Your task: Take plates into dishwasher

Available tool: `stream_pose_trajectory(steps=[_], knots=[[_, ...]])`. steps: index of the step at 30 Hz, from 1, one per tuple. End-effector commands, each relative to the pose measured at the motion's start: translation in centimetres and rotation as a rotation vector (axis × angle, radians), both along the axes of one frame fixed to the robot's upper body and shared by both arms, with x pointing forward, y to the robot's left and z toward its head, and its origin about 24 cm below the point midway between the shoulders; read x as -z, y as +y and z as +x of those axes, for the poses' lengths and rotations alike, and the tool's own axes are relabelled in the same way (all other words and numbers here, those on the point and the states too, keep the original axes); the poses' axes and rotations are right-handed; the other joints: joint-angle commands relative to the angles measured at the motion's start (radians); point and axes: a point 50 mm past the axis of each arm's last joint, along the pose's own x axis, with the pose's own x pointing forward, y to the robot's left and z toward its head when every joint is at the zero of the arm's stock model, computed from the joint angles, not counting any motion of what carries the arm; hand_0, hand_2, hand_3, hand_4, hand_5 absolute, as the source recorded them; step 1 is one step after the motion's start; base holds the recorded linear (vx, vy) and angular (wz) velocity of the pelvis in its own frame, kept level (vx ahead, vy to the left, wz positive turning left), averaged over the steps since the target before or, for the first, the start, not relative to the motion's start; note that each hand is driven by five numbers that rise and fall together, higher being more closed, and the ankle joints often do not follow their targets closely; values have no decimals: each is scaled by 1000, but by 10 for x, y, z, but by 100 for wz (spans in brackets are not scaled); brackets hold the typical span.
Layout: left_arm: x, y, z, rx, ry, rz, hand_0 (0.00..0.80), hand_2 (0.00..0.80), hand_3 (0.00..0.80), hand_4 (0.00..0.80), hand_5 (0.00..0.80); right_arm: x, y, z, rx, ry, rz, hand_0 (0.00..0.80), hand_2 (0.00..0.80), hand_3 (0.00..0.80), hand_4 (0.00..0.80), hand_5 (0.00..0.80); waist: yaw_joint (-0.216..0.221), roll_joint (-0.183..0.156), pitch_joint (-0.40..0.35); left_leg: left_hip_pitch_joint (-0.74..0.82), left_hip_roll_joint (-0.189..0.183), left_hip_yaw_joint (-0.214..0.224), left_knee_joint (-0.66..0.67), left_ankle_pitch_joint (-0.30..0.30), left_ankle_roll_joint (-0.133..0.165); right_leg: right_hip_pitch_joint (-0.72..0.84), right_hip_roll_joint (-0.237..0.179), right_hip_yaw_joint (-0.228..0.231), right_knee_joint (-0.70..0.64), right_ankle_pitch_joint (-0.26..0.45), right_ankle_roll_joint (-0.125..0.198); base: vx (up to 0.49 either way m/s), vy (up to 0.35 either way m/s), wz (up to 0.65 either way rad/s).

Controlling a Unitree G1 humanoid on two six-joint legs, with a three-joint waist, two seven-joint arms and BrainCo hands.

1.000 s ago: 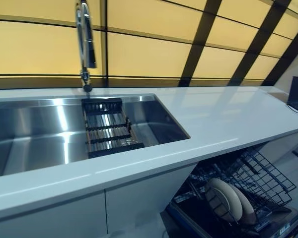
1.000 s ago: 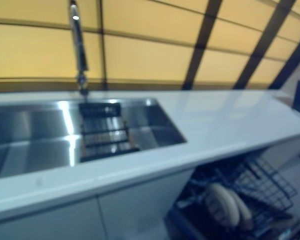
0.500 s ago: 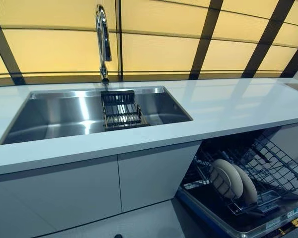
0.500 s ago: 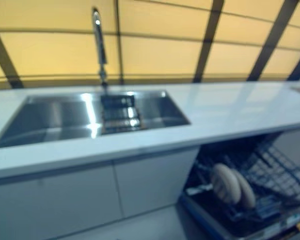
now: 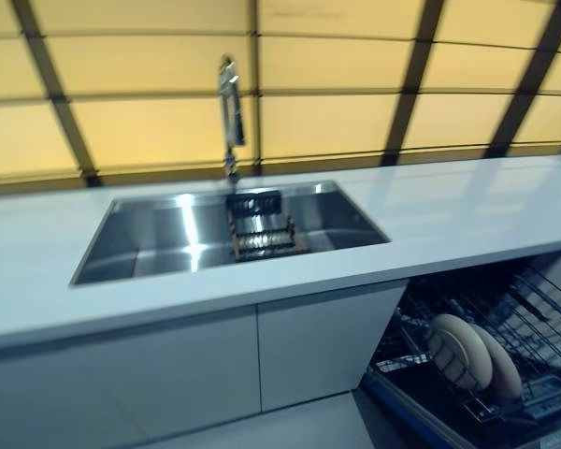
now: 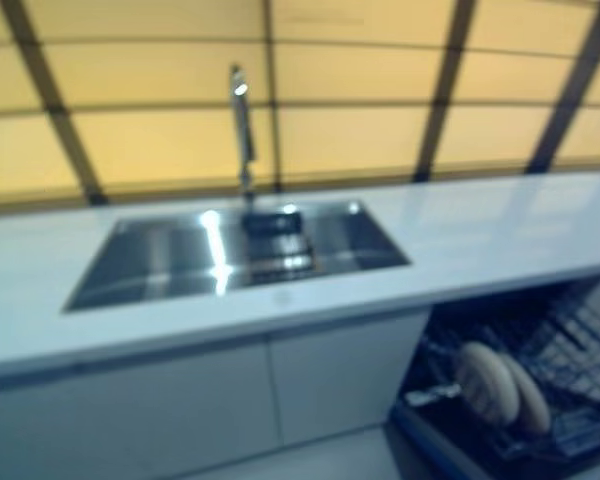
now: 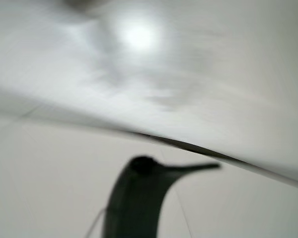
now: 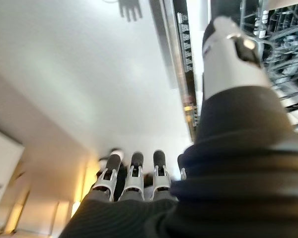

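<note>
Left eye view: two round beige ceramic plates stand upright in the open dishwasher's dark wire rack; in the right wrist view I see my right hand empty, fingers straight.

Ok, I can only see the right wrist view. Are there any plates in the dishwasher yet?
Observer: Yes, two plates stand on edge in the pulled-out dishwasher rack.
Operator: Is one still waiting in the sink?
Observer: None that I can see. The sink holds only a dark drying rack, below the tap.
Operator: Where's the dishwasher from the sink?
Observer: Under the white counter, to the robot's right of the sink.
</note>
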Motion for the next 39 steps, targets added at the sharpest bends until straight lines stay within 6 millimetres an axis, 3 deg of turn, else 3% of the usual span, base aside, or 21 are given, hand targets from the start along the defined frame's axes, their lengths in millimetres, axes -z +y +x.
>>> stream_pose_trajectory(steps=[1, 5, 10, 14, 16, 20, 23, 25, 26, 27, 29, 30, 31, 32, 34, 35, 38, 39], knots=[[6, 6, -16, 29, 47, 59, 0, 0, 0, 0, 0, -12, -4, -3, 175, -168, 32, 0, 0, 0, 0, 0, 30, 9, 52, 230, -100, -35, -183, -40, 112, -153, 58, -40, 108, 33, 117, -447, 32, 55], [6, 13, -23, -27, 60, 72, 0, 0, 0, 0, 0, 7, 5, -3, 269, -269, 123, 0, 0, 0, 0, 0, 42, 13, 81, 216, -135, -94, -220, -48, 135, -201, 51, -43, 94, 90, 147, -290, 21, 38], [17, 37, -79, -168, 188, 82, 0, 0, 0, 0, 0, 61, 33, -3, 375, -416, 315, 0, 0, 0, 0, 0, 57, 23, 108, 191, -188, -151, -240, -52, 166, -204, 45, -37, 43, 127, 165, -290, 39, 11], [23, 35, -101, -230, 233, 56, 0, 0, 0, 0, 0, 95, 55, -14, 403, -393, 414, 0, 0, 0, 0, 0, 60, 23, 97, 208, -206, -167, -244, -51, 172, -194, 51, -38, 19, 131, 162, -133, 29, -11], [26, 28, -102, -248, 221, 26, 0, 0, 0, 0, 0, 115, 71, -16, 414, -359, 457, 0, 0, 0, 0, 0, 58, 21, 87, 216, -215, -166, -252, -49, 175, -176, 56, -39, -12, 134, 159, -111, 54, 1], [27, 23, -97, -229, 196, 13, 0, 0, 0, 0, 0, 125, 80, -17, 429, -348, 483, 0, 0, 0, 0, 0, 53, 18, 84, 218, -220, -161, -247, -51, 178, -167, 54, -35, -39, 152, 163, -69, 42, -9], [26, 13, -78, -139, 134, 12, 0, 0, 0, 0, 0, 138, 95, -16, 455, -346, 528, 0, 0, 0, 0, 0, 51, 8, 95, 195, -235, -122, -246, -46, 187, -157, 37, -61, -63, 203, 196, -125, 59, -3], [25, 12, -75, -106, 134, 18, 0, 0, 0, 0, 0, 141, 100, -10, 495, -421, 569, 0, 0, 0, 0, 0, 47, 12, 105, 185, -225, -119, -249, -29, 186, -167, 33, -41, -11, 178, 190, -123, 0, -5], [25, 11, -74, -84, 147, 11, 0, 0, 0, 0, 0, 149, 112, -7, 550, -482, 639, 0, 0, 0, 0, 0, 36, 19, 115, 172, -212, -127, -253, -17, 187, -184, 31, 4, 47, 148, 187, -204, -10, -4], [26, 11, -74, -86, 157, 3, 0, 0, 0, 0, 0, 157, 122, -9, 546, -460, 673, 0, 0, 0, 0, 0, 28, 11, 121, 153, -219, -119, -253, 6, 196, -200, 5, 8, 78, 174, 187, -259, -10, 1], [27, 9, -78, -137, 175, -43, 0, 0, 0, 0, 0, 186, 161, -15, 483, -323, 792, 0, 0, 0, 0, 0, 44, 32, 140, 115, -175, -73, -264, 46, 202, -187, -81, 57, 191, 152, 205, -221, -34, -1], [28, 8, -80, -147, 181, -53, 0, 0, 0, 0, 0, 192, 171, -17, 472, -293, 819, 0, 0, 0, 0, 0, 51, 38, 144, 105, -163, -66, -267, 58, 203, -172, -100, 78, 202, 145, 207, -134, -90, -34], [30, 6, -82, -153, 193, -68, 0, 0, 0, 0, 0, 201, 183, -20, 480, -271, 837, 0, 0, 0, 0, 0, 60, 45, 147, 91, -150, -71, -271, 71, 209, -154, -125, 131, 224, 145, 207, -61, -76, -36], [30, 5, -83, -154, 196, -71, 0, 0, 0, 0, 0, 203, 187, -21, 480, -262, 840, 0, 0, 0, 0, 0, 63, 46, 148, 88, -148, -72, -273, 73, 211, -151, -132, 147, 232, 144, 207, -46, -121, -25], [37, -7, -94, -192, 242, -101, 0, 0, 0, 0, 0, 224, 223, -34, 489, -165, 862, 0, 0, 0, 0, 0, 84, 63, 129, 60, -123, -113, -251, 78, 232, -77, -189, 278, 216, 144, 197, 7, -266, 3], [40, -11, -98, -203, 262, -111, 0, 0, 0, 0, 0, 228, 233, -36, 494, -149, 879, 0, 0, 0, 0, 0, 92, 64, 118, 49, -121, -127, -237, 78, 235, -63, -212, 303, 188, 168, 199, 23, -319, 0], [42, -14, -103, -223, 281, -120, 0, 0, 0, 0, 0, 233, 250, -27, 496, -139, 889, 0, 0, 0, 0, 0, 117, 56, 109, 32, -102, -109, -195, 53, 225, -32, -316, 315, 67, 251, 231, -46, -346, -6], [42, -15, -101, -244, 274, -124, 0, 0, 0, 0, 0, 234, 254, -19, 451, -121, 894, 0, 0, 0, 0, 0, 120, 52, 110, 35, -80, -98, -177, 38, 211, -51, -364, 330, 15, 307, 261, -40, -276, -23]])
